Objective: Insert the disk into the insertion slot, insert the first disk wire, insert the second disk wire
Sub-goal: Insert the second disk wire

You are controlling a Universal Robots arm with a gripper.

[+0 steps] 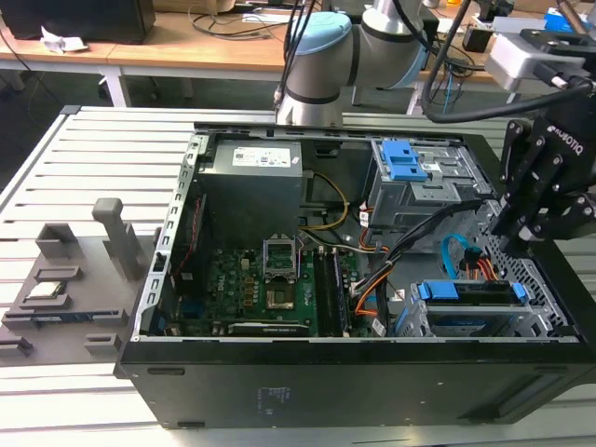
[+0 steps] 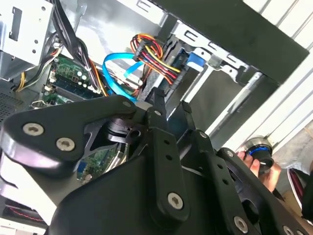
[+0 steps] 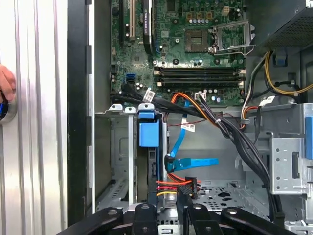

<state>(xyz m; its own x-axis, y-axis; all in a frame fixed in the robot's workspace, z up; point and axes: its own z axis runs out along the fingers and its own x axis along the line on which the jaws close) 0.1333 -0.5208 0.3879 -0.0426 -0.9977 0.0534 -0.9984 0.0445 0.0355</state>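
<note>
The disk (image 1: 466, 291) in its bright blue carrier (image 3: 148, 133) sits inside the insertion slot (image 1: 533, 321), the low grey perforated cage (image 3: 117, 161) at the case's corner on the exterior view's right. My black gripper (image 1: 510, 226) hovers just above that cage. Its fingers (image 3: 145, 213) stand a little apart with nothing between them, so the gripper (image 3: 166, 203) is open; its tips (image 2: 171, 100) point at the cables. A flat blue wire (image 3: 190, 164) and a black plug with red, yellow and black wires (image 3: 186, 186) lie beside the disk's end. I cannot tell whether either is plugged in.
A taller grey cage with a blue latch (image 1: 410, 168) stands behind the slot. The motherboard (image 1: 270, 279) and power supply (image 1: 253, 191) fill the rest of the case. A black cable bundle (image 3: 234, 137) crosses nearby. A person's hand (image 3: 5, 83) rests on a round knob outside the case wall.
</note>
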